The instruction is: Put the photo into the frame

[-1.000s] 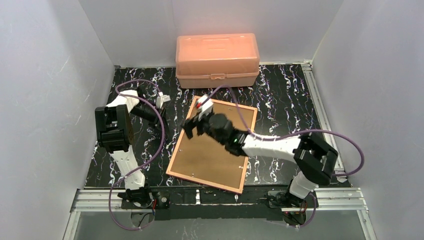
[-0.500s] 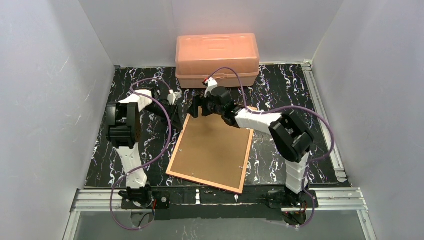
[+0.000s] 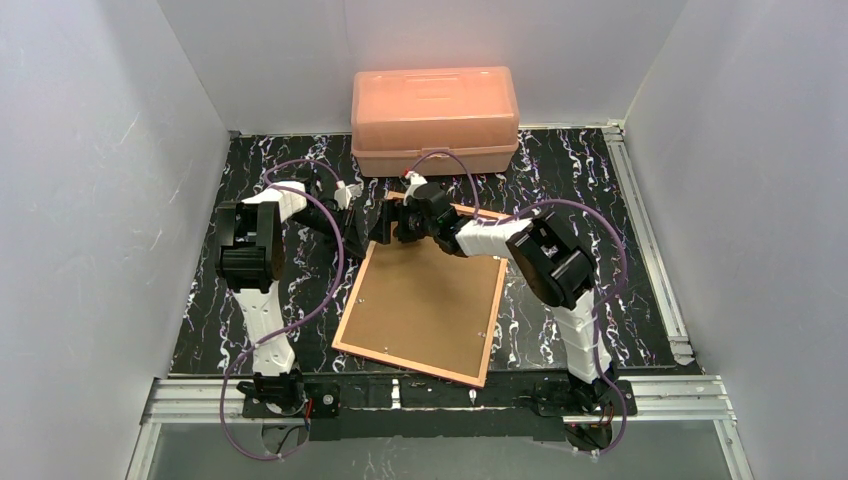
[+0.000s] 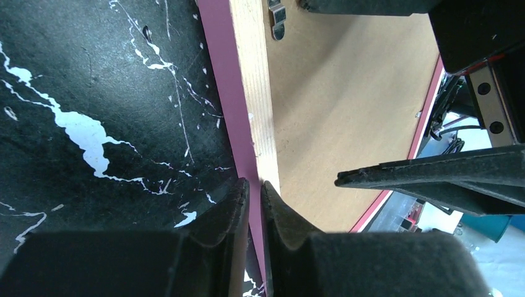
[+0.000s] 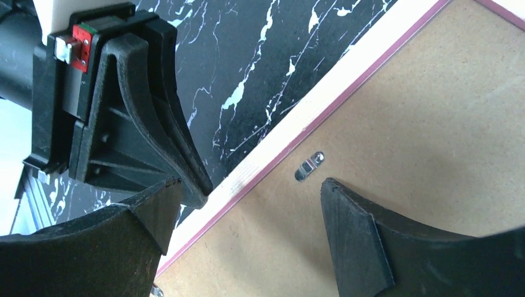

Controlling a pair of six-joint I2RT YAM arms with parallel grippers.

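The frame [image 3: 408, 365] lies face down on the black marbled table, its brown backing board [image 3: 425, 300] up. My left gripper [image 3: 362, 238] is at the frame's left edge near the far corner. In the left wrist view this gripper [image 4: 254, 184] is shut on the frame's pink and pale wood edge [image 4: 252, 93]. My right gripper [image 3: 393, 225] hovers open just right of it. Its fingertips straddle the frame's rim [image 5: 322, 102] and the backing board [image 5: 421, 124], and nothing sits between the fingers of this gripper [image 5: 247, 192]. The photo is out of view.
A salmon-pink lidded box [image 3: 435, 118] stands at the back, just beyond the frame's far edge. A small metal turn clip [image 5: 308, 166] sits on the backing near the rim. White walls close in the sides, and a metal rail [image 3: 640, 200] runs along the right.
My right arm came down near the frame's far-left corner. My left gripper came in from the left and closed on the frame's edge.
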